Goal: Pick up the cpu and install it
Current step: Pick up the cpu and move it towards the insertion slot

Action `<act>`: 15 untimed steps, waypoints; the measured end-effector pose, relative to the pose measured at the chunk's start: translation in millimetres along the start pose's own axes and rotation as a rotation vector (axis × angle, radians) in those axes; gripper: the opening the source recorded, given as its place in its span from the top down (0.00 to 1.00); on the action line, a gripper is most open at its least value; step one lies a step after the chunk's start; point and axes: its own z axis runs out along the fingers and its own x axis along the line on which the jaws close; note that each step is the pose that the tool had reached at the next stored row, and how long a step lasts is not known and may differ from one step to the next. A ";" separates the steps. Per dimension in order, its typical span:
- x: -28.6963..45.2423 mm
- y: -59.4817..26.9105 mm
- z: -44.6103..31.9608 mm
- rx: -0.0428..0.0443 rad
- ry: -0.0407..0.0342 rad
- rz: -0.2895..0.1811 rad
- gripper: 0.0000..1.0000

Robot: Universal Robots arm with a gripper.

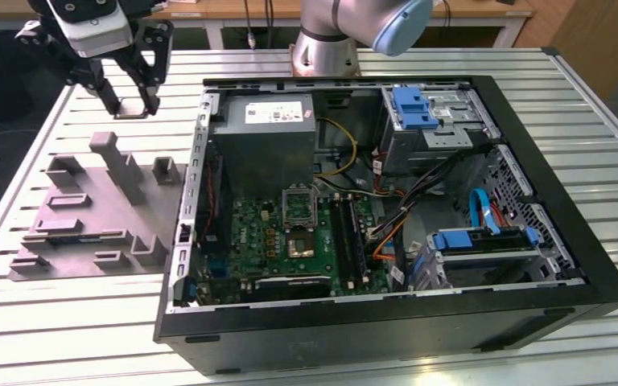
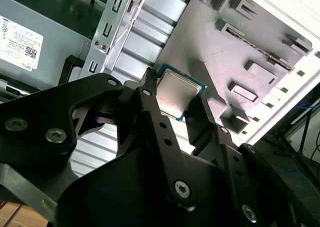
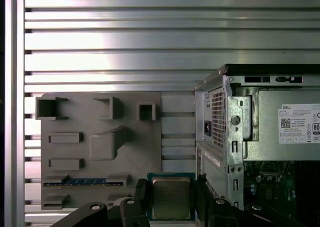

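Wide slatted table point(image 1: 610, 121) under everything, and on it the big open case point(image 1: 566, 241) takes the exterior view's right and middle, with the grey tray point(image 1: 78, 229) of upright blocks lying just beside it on the exterior view's left. The arm point(image 1: 331, 44) rises from the far edge of the table behind the case, and its wrist reaches across to the far left. There the gripper point(image 1: 132, 108) hangs fingers-down above the table, off the tray's far end and well apart from the socket point(image 1: 298, 201) inside the case. And it's loaded: in both wrist views the two black fingers point(image 3: 141, 193) are pinched on the cpu point(image 3: 171, 197), one on each of two opposite edges, with the pale metal lid facing the cameras. The second wrist view shows the chip point(image 2: 176, 94) clear of the tray, nothing touching it but the fingers. My read on handling: this is a light, stiff little plate that will not sag or flex. It is delicate on the underside, though, and smooth along its thin green rim. The rim is the right place to hold it, and a squeeze across the edges leaves the contact face untouched. With so little edge to bite on, I'd judge a twist or slip in the grip to be the main worry.
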 end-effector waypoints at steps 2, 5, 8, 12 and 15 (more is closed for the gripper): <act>-0.7 0.0 0.0 -0.0001 -0.0001 0.000 0.53; -1.9 0.1 0.0 0.0000 0.0000 0.000 0.53; -3.2 0.1 0.1 0.0000 0.0000 0.000 0.53; -4.9 0.1 0.1 0.0000 0.0000 0.000 0.53; -6.3 0.2 0.1 0.0000 -0.0001 0.000 0.53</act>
